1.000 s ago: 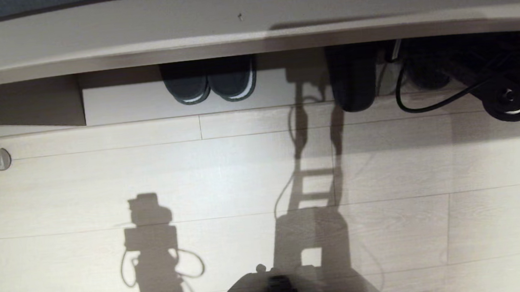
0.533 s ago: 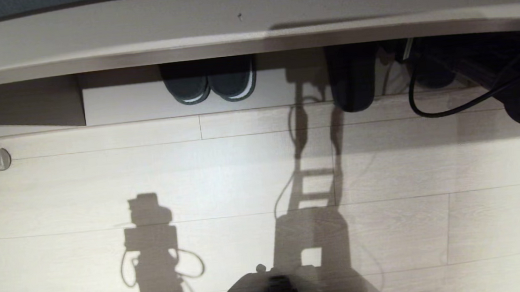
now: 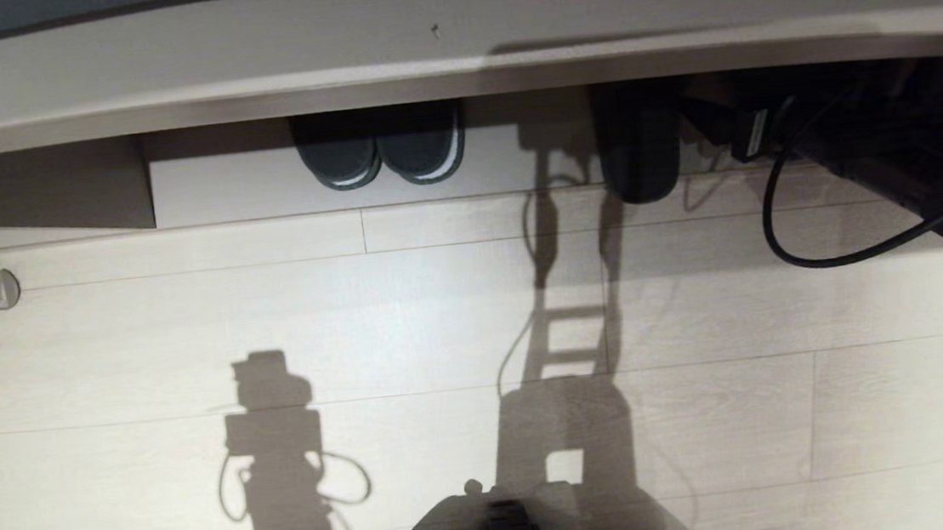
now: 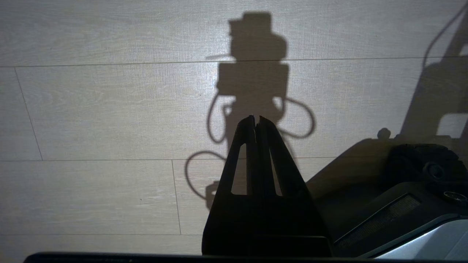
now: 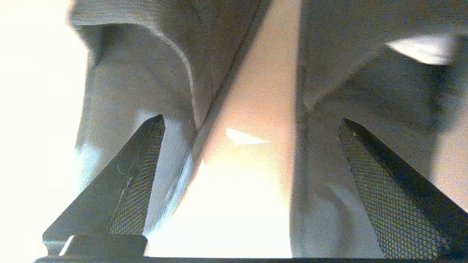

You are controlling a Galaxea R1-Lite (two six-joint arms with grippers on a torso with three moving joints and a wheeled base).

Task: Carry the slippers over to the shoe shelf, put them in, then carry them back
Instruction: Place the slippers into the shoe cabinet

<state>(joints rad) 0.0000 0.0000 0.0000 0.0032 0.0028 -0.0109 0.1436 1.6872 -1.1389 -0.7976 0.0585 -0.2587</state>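
slippers [image 3: 636, 144] in shoe shelf [image 3: 260, 185]

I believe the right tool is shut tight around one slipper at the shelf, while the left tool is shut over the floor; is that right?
Not quite: the right tool is open, its fingers spread to either side of the slippers, as the right wrist view shows. The left tool is indeed shut over the floor.
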